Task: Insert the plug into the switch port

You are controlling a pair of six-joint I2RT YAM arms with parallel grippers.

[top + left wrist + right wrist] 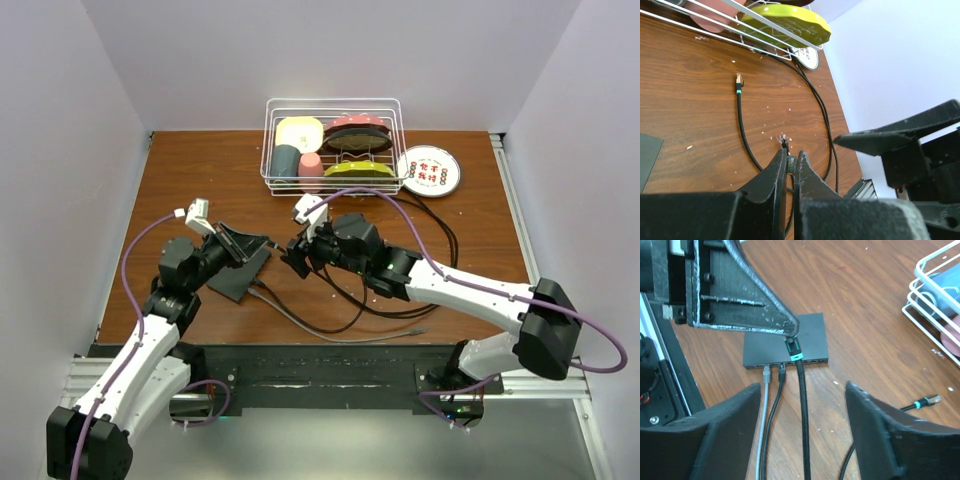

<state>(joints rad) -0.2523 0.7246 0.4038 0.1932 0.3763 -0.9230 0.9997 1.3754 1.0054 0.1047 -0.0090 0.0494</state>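
The switch (785, 340) is a flat black box on the wood table, also in the top view (238, 282). A grey and a black cable sit in two of its sockets. My left gripper (258, 243) is shut on a black plug with a teal band (794, 348) and holds it over the switch's socket edge. Its black cable (802, 410) trails toward me. In the left wrist view the fingers (775, 175) pinch the plug (788, 163). My right gripper (805, 405) is open and empty, just right of the switch, and shows in the top view (297, 255).
A loose cable end with a teal-banded plug (929, 400) lies on the table and shows in the left wrist view (739, 80). A white wire rack with dishes (272, 150) stands at the back. A round white plate (428, 170) sits beside it. Black cables loop (440, 240) under the right arm.
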